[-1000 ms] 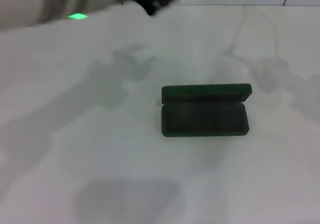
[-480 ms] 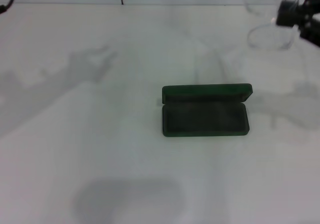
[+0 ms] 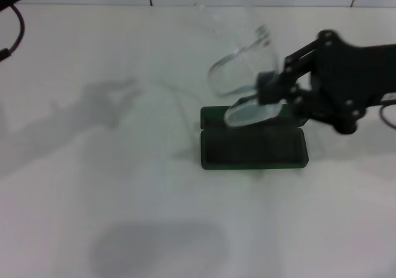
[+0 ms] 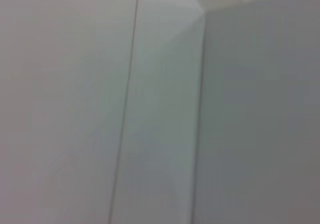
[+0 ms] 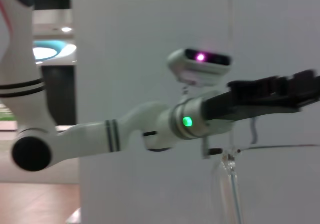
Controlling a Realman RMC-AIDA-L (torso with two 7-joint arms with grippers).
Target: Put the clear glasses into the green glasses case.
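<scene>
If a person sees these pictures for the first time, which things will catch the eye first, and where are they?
The eye goes first to the black right hand, reaching in from the right over the white table and holding the clear glasses above the case. Just under it lies the green glasses case, open near the table's middle, its lid raised at the back. The left arm shows only at the top left corner of the head view.

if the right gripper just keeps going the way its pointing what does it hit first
The left arm, probably. The right gripper, shut on the clear glasses, points toward the robot's left above the open green glasses case; beyond lies the left arm, though depth is unclear.
</scene>
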